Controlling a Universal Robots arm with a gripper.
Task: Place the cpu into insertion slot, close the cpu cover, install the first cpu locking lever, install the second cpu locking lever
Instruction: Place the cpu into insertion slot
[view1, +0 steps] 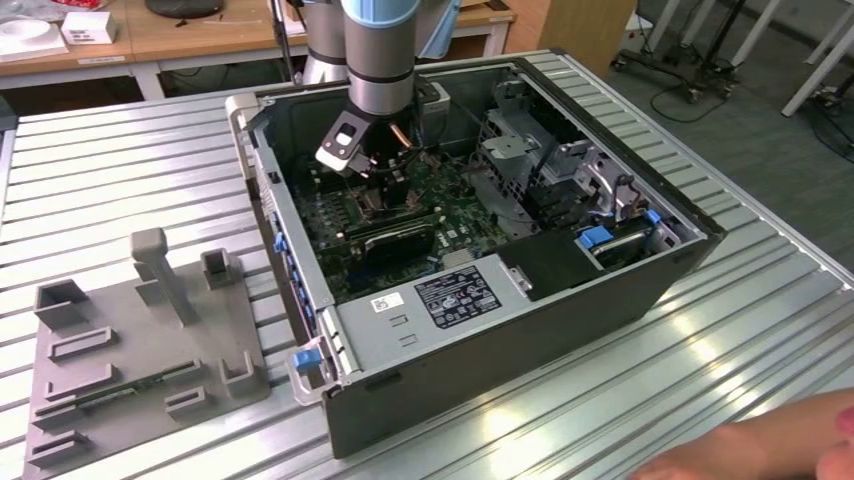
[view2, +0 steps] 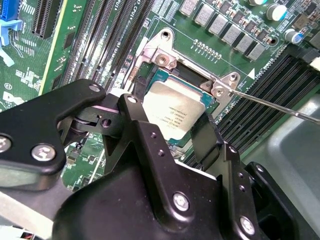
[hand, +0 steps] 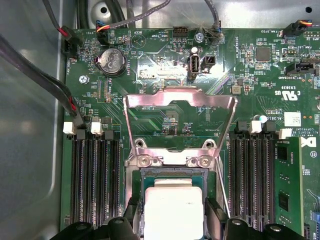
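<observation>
At the exterior view's left we see a grey fixture tray (view1: 127, 345) with upright pegs lying on the slatted metal table (view1: 107, 170), well apart from the work. In the middle of that frame the open computer case (view1: 534, 340) lies on its side, its labelled power supply box (view1: 427, 300) along the near edge. The arm (view1: 380, 60) drops from the top centre and puts the gripper (view1: 380, 180) down among the parts on the green motherboard (view1: 454, 235). In the lower right corner a person's hand (view1: 787, 450) rests at the table's edge, away from the case. In the second wrist view the black fingers (view2: 137, 130) sit against two opposite sides of the cpu (view2: 175, 112), so we judge the gripper to be clamped on it. The chip is squarely over the insertion slot (hand: 172, 173) and inside its frame. Whether it has bottomed out on the contacts we cannot tell. The cpu cover (hand: 150, 100) stands swung open beyond the slot, and through its cut-out we see the board. A thin locking lever (view2: 280, 107) juts out beside the socket, unlatched. To seat the chip well, we would keep it level and match its corners to the frame. We would lower it straight down with no sideways push on the contacts, and let go only once it lies flat. The fingers should part just enough to clear the chip without nudging the frame, the raised cover or the lever
</observation>
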